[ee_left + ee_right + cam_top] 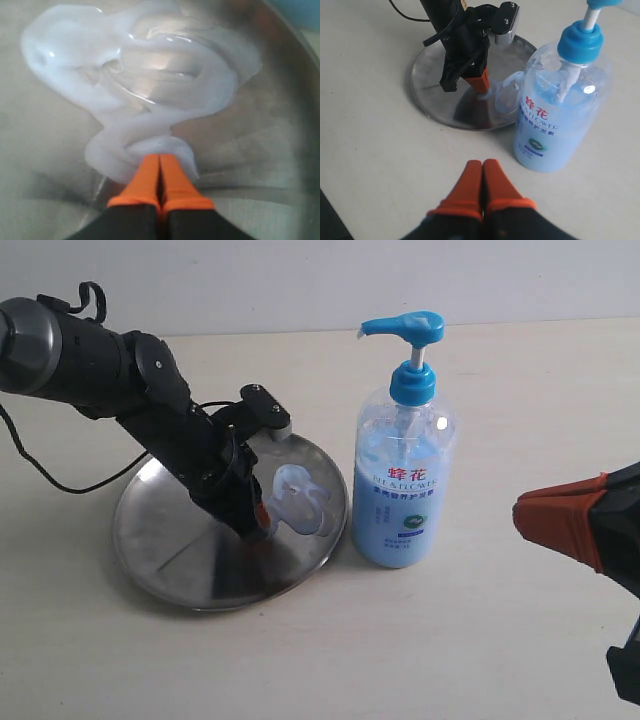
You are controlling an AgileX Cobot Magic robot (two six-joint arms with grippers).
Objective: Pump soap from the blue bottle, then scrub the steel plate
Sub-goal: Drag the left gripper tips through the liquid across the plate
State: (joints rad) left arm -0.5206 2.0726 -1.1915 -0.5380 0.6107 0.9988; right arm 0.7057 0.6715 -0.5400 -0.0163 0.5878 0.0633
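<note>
The steel plate point(180, 555) lies on the table left of centre, with a pale blue soap point(298, 502) blob on its right half. My left gripper point(258, 530) is shut, its orange tips pressed down into the near edge of the soap point(135, 80); in the left wrist view the left gripper point(160, 159) has both fingers together with nothing between them. The blue bottle point(403, 480) stands upright just right of the plate, pump head up. My right gripper point(522, 515) hovers to the right of the bottle, shut and empty; the right wrist view shows the right gripper point(483, 164) short of the bottle point(560, 95).
A black cable point(60, 480) trails from the left arm across the table to the left of the plate. Pale tabletop point(450, 640) spreads in front of the plate and bottle.
</note>
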